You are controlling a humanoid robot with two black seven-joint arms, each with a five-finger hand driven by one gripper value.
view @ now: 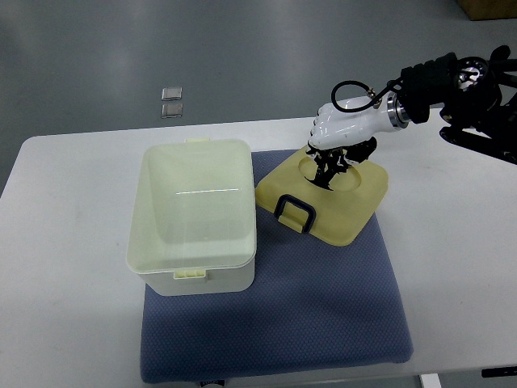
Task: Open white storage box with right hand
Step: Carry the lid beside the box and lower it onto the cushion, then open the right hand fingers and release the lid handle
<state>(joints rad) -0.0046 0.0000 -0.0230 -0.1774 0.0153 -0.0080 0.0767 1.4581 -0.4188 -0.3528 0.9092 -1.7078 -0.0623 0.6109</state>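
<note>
- Right hand [338, 145]: white shell, dark fingers [331, 168] pointing down onto the lid [323, 198]. The fingertips blur into the lid's round recess, so I cannot tell whether they grip it or only rest there.
- Right arm enters from the tabletop's far right corner; its far end is cut off by the picture's edge.
- Blue mat [323, 299]: its near edge reaches the tabletop's near edge; the front strip is fully in view.
- White tabletop [452, 267]: bare along the right edge and the left edge; open room there.
- White storage box [194, 214]: open, on the mat's left part, inside pale and hollow, latch tabs at far and near rims.
- Lid lies just right of the box, tilted, touching the mat, black handle [295, 212] facing the near side.
- Two small square items [172, 101] on the floor beyond the far edge; too small to identify.
</note>
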